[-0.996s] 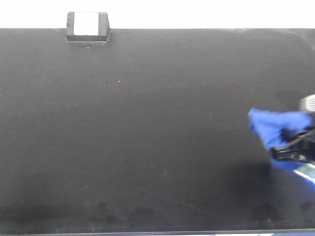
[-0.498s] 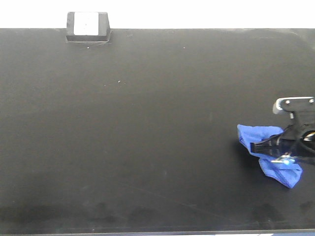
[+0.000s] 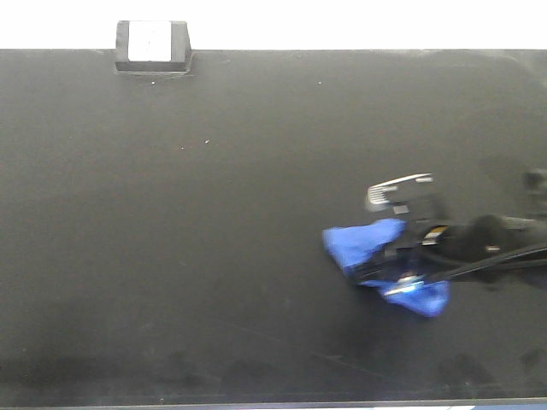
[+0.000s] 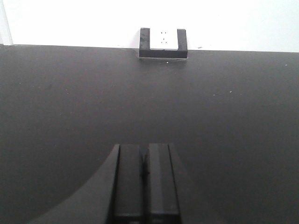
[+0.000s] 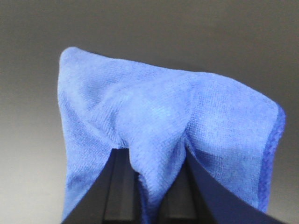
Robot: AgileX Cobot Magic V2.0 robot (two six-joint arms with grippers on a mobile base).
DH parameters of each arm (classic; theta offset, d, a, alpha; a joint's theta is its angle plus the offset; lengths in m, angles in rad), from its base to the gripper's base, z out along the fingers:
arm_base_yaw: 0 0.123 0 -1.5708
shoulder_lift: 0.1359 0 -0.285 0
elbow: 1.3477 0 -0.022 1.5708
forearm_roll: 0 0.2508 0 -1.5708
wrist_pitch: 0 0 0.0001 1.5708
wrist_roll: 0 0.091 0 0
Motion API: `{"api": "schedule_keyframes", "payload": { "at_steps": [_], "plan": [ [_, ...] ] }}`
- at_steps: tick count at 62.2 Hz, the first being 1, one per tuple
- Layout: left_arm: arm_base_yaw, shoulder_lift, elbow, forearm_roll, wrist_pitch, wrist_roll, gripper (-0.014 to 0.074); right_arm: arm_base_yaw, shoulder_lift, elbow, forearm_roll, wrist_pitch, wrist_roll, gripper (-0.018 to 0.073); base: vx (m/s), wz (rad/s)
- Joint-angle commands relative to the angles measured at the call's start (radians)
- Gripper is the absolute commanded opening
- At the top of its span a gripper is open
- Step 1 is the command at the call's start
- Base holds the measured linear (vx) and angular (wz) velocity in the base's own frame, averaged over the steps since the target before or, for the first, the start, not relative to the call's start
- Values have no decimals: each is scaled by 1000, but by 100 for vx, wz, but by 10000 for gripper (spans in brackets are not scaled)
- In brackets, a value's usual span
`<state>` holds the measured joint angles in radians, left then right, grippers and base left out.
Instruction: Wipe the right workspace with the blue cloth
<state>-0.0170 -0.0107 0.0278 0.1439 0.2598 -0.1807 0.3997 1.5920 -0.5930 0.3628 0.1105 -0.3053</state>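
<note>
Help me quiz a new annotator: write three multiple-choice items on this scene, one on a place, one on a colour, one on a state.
1. Where on the black table top is the crumpled blue microfibre cloth?
A. In the right half
B. In the far left corner
C. Against the far edge

2. What colour is the face of the black-framed socket block at the far edge?
A. Red
B. White
C. Yellow

3. How is the left gripper?
A. Open wide
B. Shut on a sponge
C. Shut and empty

Answers:
1 A: the front view shows the cloth right of the table's middle.
2 B: the left wrist view shows a white plate inside the black frame.
3 C: the left wrist view shows it closed with nothing in it.
</note>
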Motion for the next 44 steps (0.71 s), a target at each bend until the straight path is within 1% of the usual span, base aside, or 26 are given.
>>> {"api": "schedule_keyframes", "payload": {
  "at_steps": [1,3,6,14,15,20,23,25,29,32,38,42,44],
  "plan": [
    [-5,-16,30,1,-80,-8,-6,-20,-24,-23,-21,-24,-10,0,0,0],
    [-5,-16,30,1,-80,-8,-6,-47,-23,-22,-40,-17,-10,0,0,0],
    [-5,-16,30,1,-80,-8,-6,-110,-20,-20,-78,-3,-10,0,0,0],
    [-5,-16,30,1,-80,-8,-6,-315,-17,-20,-164,39,-9,0,0,0],
    [-5,-16,30,1,-80,-8,-6,-352,-17,-20,-173,40,-9,0,0,0],
    [-5,-16,30,1,-80,-8,-6,-469,-17,-20,-179,41,-9,0,0,0],
    [-5,-16,30,1,-80,-8,-6,-511,-17,-20,-162,41,-5,0,0,0],
    [-5,-16,30,1,-80,-8,-6,-526,-17,-22,-140,40,0,0,0,0],
    [-5,-16,30,1,-80,-8,-6,-517,-17,-23,-80,40,-4,0,0,0],
    [-5,-16,30,1,-80,-8,-6,-482,-17,-23,-46,38,-19,0,0,0],
    [-5,-16,30,1,-80,-8,-6,-350,-17,-23,3,33,-57,0,0,0],
    [-5,-16,30,1,-80,-8,-6,-224,-17,-23,27,16,-65,0,0,0],
    [-5,-16,30,1,-80,-8,-6,-175,-17,-23,37,3,-65,0,0,0]
  ]
}}
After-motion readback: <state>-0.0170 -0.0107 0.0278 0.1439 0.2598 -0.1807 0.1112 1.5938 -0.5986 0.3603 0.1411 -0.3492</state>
